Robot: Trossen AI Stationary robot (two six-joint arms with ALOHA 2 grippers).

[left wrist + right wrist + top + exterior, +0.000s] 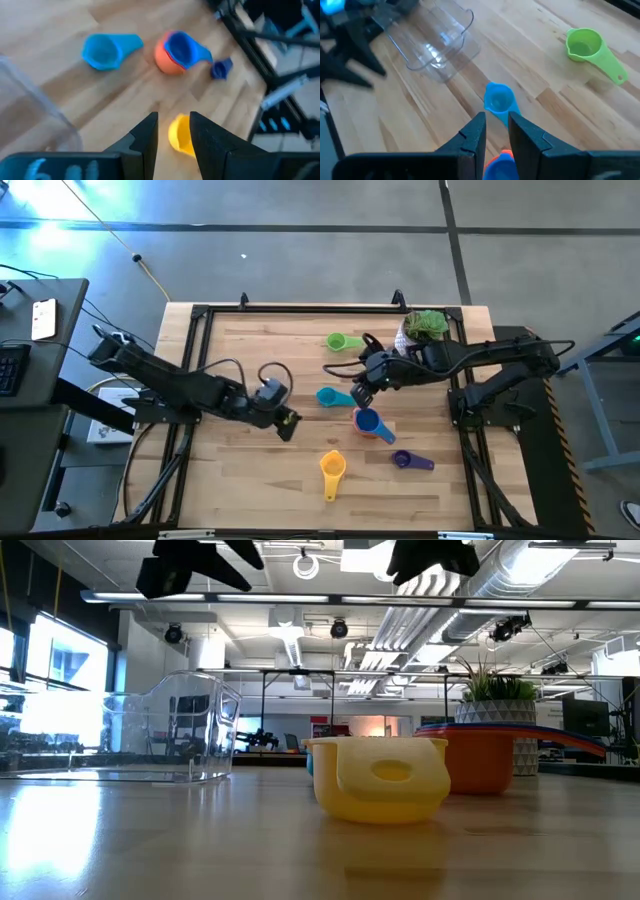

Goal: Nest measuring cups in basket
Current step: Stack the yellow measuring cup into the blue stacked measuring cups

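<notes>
Plastic scoops, high view: measuring cups (362,408) scattered right of centre on wooden tabletop (250,480); light, stiff, slick; best pinched by flat handles.
Low view: clear basket (185,735) left, yellow cup (380,778) nearest; open workshop behind.
Left wrist: left pincer (173,135) slightly spread, empty.
Right wrist: right pincer (496,132) narrowly parted, empty, above cyan cup (498,99).

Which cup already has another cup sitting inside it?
The orange cup: a blue cup sits nested in it. The cyan, green, yellow and purple cups each lie alone on the table.
</notes>
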